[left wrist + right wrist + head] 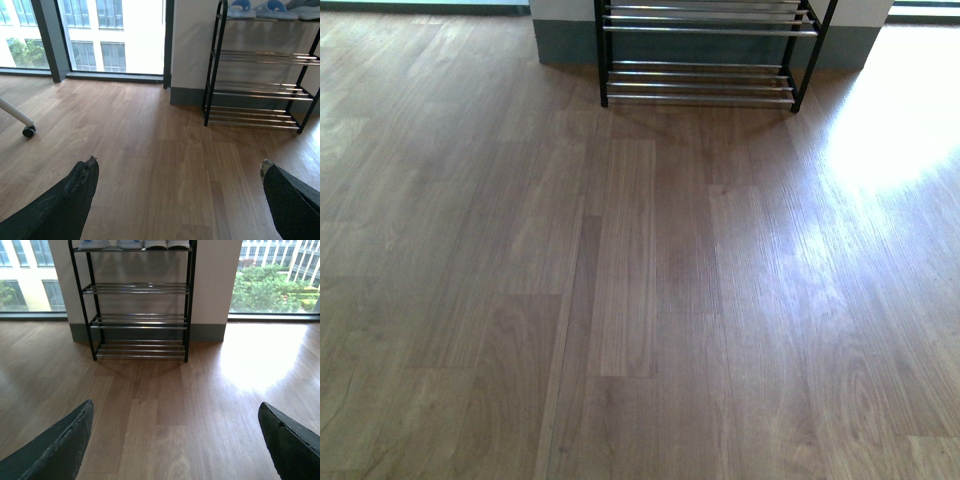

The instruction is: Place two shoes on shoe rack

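Shoe rack (705, 60): black metal frame with chrome bar shelves, standing on the wooden floor (650, 300) against a white wall with a grey skirting. In the front view only its two lowest tiers show, at the top centre of the frame; both tiers carry nothing.

Shoe rack, left wrist view (260, 70): upper right of the frame, four tiers visible. Top tier holds the pale blue slides (260, 9), side by side, with the edge of a grey shoe (306, 6) just beside them at the far right edge. The three lower tiers are bare.

Shoe rack, right wrist view (137, 300): upper centre-left of the frame. Top tier carries four soles in a row, cut off by the frame edge: the slides (112, 244) toward the left, white-soled sneakers (167, 244) toward the right.

Left gripper (177, 167): two dark fingers at the lower corners of its wrist view, spread wide, nothing between them, above bare floor.

Right gripper (175, 412): likewise spread wide and holding nothing, fingers at the lower corners.

Other: large windows (100, 30) behind the rack; a white leg on a castor (28, 131) at mid-left of the left wrist view; bright sun patch (890, 110) on the floor at upper right of the front view.
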Controlling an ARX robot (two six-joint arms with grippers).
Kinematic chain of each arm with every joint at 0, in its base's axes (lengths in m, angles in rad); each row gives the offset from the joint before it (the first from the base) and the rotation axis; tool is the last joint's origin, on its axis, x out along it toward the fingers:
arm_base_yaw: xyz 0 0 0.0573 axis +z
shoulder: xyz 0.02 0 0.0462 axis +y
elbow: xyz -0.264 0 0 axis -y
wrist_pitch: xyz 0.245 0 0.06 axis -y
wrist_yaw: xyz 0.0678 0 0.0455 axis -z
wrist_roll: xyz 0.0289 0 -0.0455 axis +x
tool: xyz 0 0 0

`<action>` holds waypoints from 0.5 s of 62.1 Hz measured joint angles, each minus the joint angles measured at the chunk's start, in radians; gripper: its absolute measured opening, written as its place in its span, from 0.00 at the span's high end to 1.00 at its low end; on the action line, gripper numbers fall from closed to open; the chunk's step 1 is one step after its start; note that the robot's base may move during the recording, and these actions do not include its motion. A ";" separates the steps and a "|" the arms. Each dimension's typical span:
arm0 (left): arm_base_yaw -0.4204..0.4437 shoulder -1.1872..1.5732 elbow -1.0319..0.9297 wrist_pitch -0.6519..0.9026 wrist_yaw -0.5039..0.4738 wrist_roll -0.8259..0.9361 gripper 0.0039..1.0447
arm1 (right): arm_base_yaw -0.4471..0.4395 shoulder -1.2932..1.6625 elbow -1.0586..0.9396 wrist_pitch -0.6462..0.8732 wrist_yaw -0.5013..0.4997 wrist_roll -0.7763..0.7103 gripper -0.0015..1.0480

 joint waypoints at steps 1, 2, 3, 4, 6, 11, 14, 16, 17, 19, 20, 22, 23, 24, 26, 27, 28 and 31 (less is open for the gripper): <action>0.000 0.000 0.000 0.000 0.000 0.000 0.09 | 0.000 0.000 0.000 0.000 0.000 0.000 0.09; 0.000 0.000 0.000 0.000 0.000 0.000 0.09 | 0.000 0.000 0.000 0.000 0.000 0.000 0.09; 0.000 0.000 0.000 0.000 -0.001 0.000 0.09 | 0.000 0.000 0.000 0.000 -0.001 0.000 0.09; 0.000 0.000 0.000 0.000 -0.001 0.000 0.09 | 0.000 0.000 0.000 0.000 0.000 0.000 0.09; 0.000 0.000 0.000 0.000 0.000 0.000 0.09 | 0.000 0.000 0.000 0.000 -0.001 0.000 0.09; 0.000 0.000 0.000 0.000 0.000 0.000 0.09 | 0.000 0.000 0.000 0.000 -0.002 0.000 0.09; 0.000 0.000 0.000 0.000 0.000 0.000 0.09 | 0.000 0.000 0.000 0.000 -0.002 0.000 0.09; 0.000 0.000 0.000 0.000 0.000 0.000 0.09 | 0.000 0.000 0.000 0.000 -0.002 0.000 0.09; 0.000 0.000 0.000 0.000 0.000 0.000 0.09 | 0.000 0.000 0.000 0.000 -0.002 0.000 0.09; 0.000 0.000 0.000 0.000 0.000 0.000 0.09 | 0.000 0.000 0.000 0.000 -0.002 0.000 0.09; 0.000 0.000 0.000 0.000 0.000 0.000 0.09 | 0.000 0.000 0.000 0.000 -0.002 0.000 0.09; 0.000 0.000 0.000 0.000 0.000 0.000 0.09 | 0.000 0.000 0.000 0.000 -0.002 0.000 0.09; 0.000 0.000 0.000 0.000 0.000 0.000 0.09 | 0.000 0.000 0.000 0.000 -0.002 0.000 0.09; 0.000 0.000 0.000 0.000 0.000 0.000 0.09 | 0.000 0.000 0.000 0.000 -0.002 0.000 0.09; 0.000 0.000 0.000 0.000 0.000 0.000 0.09 | 0.000 0.000 0.000 0.000 -0.002 0.000 0.09; 0.000 0.000 0.000 0.000 0.000 0.000 0.09 | 0.000 0.000 0.000 0.000 -0.002 0.000 0.09; 0.000 0.000 0.000 0.000 0.000 0.000 0.09 | 0.000 0.000 0.000 0.000 -0.002 0.000 0.09; 0.000 0.000 0.000 0.000 0.000 0.000 0.09 | 0.000 0.000 0.000 0.000 -0.002 0.000 0.09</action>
